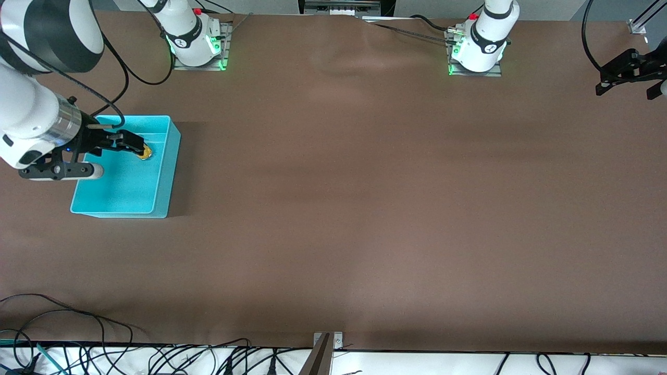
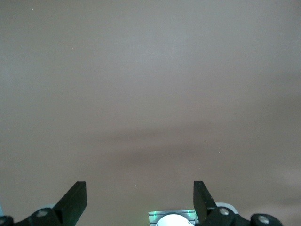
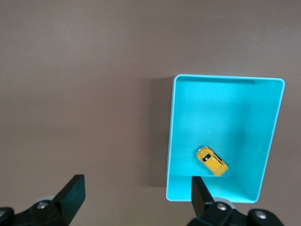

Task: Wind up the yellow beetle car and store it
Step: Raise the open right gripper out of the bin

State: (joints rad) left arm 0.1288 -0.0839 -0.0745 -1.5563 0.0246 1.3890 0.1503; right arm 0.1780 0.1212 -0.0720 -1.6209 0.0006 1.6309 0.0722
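The yellow beetle car lies on the floor of the turquoise bin, close to one short wall. From the front the yellow beetle car is half hidden by my right gripper, which hangs over the bin above the car. That right gripper is open and holds nothing; one fingertip is over the bin's edge, the other over bare table. My left gripper waits high at the left arm's end of the table. The left gripper is open and empty over bare brown tabletop.
The bin stands at the right arm's end of the brown table. Both arm bases sit along the table's back edge. Loose cables run along the edge nearest the front camera, with a metal bracket at its middle.
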